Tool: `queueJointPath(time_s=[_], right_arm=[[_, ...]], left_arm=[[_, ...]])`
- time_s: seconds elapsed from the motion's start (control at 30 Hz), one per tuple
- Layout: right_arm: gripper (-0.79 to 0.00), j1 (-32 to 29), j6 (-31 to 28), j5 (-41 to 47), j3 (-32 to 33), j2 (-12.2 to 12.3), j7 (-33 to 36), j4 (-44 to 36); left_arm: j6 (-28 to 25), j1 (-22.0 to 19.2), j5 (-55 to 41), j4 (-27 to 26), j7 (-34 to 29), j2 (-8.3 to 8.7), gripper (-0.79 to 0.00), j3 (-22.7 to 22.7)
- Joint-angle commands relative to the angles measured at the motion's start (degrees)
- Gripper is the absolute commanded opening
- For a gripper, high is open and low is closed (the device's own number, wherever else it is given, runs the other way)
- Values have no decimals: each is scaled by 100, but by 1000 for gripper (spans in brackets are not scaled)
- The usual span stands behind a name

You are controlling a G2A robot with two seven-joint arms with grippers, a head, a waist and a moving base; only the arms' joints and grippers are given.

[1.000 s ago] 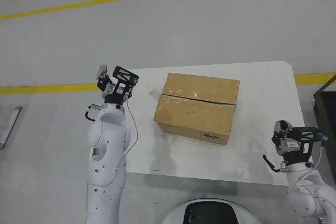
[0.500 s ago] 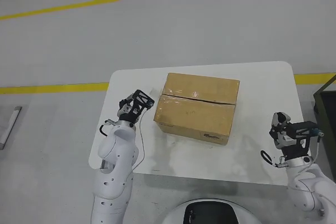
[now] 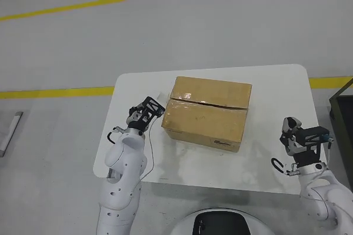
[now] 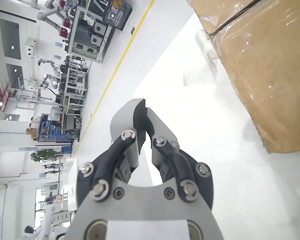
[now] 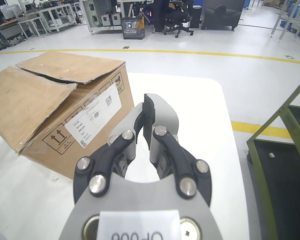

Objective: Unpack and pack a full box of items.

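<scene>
the white table [image 3: 265,167] carries the cardboard box [image 3: 207,111] about mid-way across and towards its far edge, which leaves bare room at both ends for an arm to work and, likely, for items to be set out. the box stands upright. its two top flaps are down and meet along a dark seam, so the unpacking looks not yet begun. one flap rides a little above the other at the end facing the right arm.

the left gripper [image 4: 143,109] hangs low over the table just beside the box's left end, apart from the cardboard. its fingers are pressed together and hold nothing. the box lies off to one side of the fingertips, not in line with them. this looks like a position for getting at the flap seam from that end.

the right gripper [image 5: 147,102] is over the table's near right part, well apart from the box, also with fingers together and empty. the box's end with the white label [image 5: 93,116] lies ahead of it and to its left.

a loose strip of clear tape [image 4: 207,48] sticks out at the box's left end by the seam.
</scene>
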Motion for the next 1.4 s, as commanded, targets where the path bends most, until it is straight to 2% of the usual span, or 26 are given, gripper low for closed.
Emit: queueJointPath(time_s=[0.0,0.17,0.33,0.6,0.73,1.03,1.37], right_arm=[[-785,22,3,23,15,0,9,34],[-785,171,-6,171,-100,-12,228,197],[-785,492,45,44,-409,-34,421,434],[-785,780,-13,24,-703,-60,480,702],[-785,892,-149,51,-820,-65,569,843],[-785,1048,-239,22,-1105,-89,595,1037],[-785,976,-465,33,-1078,-65,631,1080]], left_arm=[[11,8,-61,87,97,7,-785,-18],[42,-291,30,736,283,42,-785,-135],[-3,-600,-645,1489,129,4,-785,-198],[-364,-896,-1748,1999,-166,-72,-785,-72],[-457,-905,-1944,2045,-214,-69,-785,-46],[-1143,-789,-2544,1852,-383,-22,-785,-71],[-1909,-485,-3255,1288,-527,63,-785,-159]])
